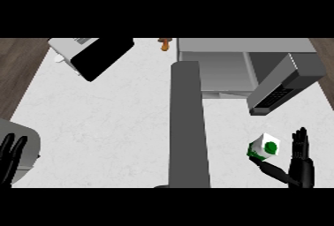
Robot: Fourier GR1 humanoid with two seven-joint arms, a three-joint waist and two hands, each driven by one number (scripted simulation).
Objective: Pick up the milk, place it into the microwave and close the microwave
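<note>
Where the right hand [300,152] comes up from the lower right edge, fingers straight and pointing away, thumb stretched out to the left under the milk carton [264,147], grasping nothing. Just left of those fingers, the carton, resting on the white marbled counter [111,128] near the lower right corner, whether touching the thumb cannot be told. White on its upper face, green along its lower left side, with a round green mark on the face toward the hand; tilted a little, not square to the counter's edge. Beyond it, up and slightly right, the microwave's control panel, grey outside with a dark panel of small light buttons, standing between the carton and the open grey microwave [222,66] behind. Left of the carton, the microwave's open dark grey door [187,128] running from the lower edge up toward the microwave's front, splitting the counter in two. Farther out, at the top left, a light grey appliance [91,53] with a black slanted panel. Near the top centre, a small brown object [165,44], too small to name. At the far lower left, the left hand [9,159], fingers up and relaxed, resting by the edge beside a grey rounded shape [23,132].
</note>
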